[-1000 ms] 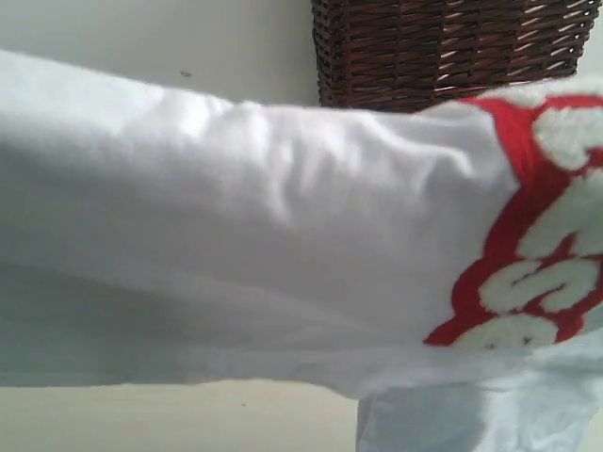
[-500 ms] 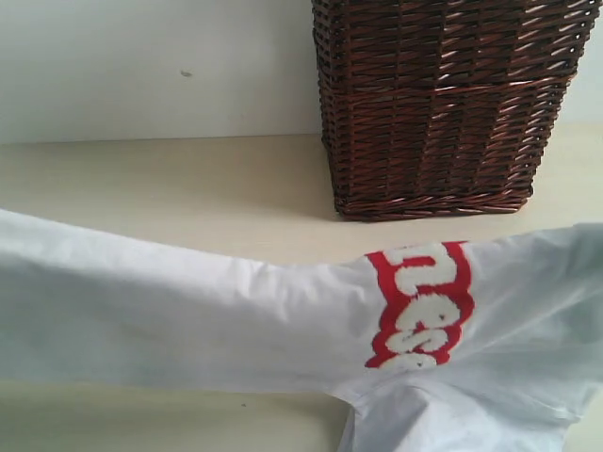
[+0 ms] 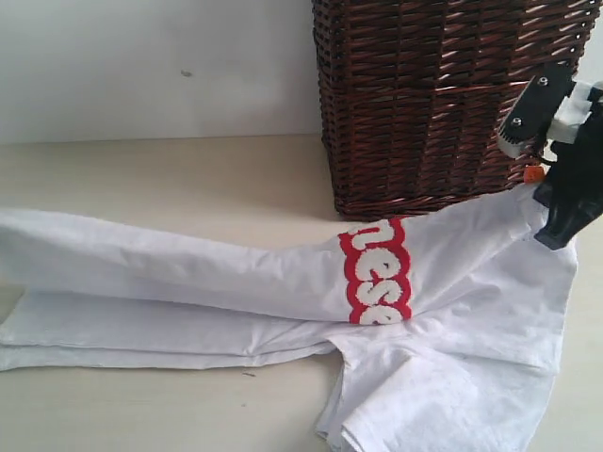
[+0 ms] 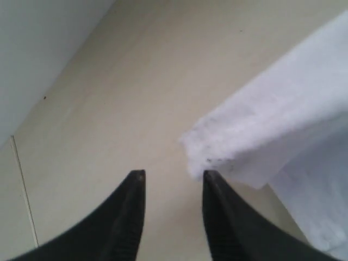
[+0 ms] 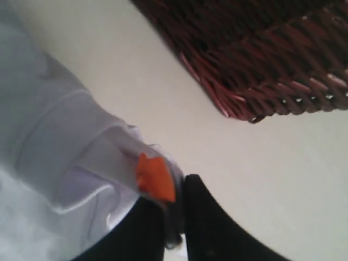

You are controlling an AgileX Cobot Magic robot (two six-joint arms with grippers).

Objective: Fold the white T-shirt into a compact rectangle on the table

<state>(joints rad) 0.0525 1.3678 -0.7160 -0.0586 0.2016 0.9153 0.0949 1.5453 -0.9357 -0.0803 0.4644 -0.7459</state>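
Note:
The white T-shirt lies stretched across the table, its red-outlined lettering near the middle. At the right, my right gripper is shut on the shirt's collar by an orange tag and holds that end slightly raised in front of the basket. In the left wrist view my left gripper hangs open over bare table, with a shirt corner just beyond one fingertip and nothing between the fingers. The left gripper is out of the exterior view.
A dark brown wicker basket stands at the back right, close behind the raised shirt end and also seen from the right wrist. A white wall runs behind the table.
The shirt has dropped from close in front of the camera down onto the table and spread leftward. The right gripper has come into view holding the collar end.

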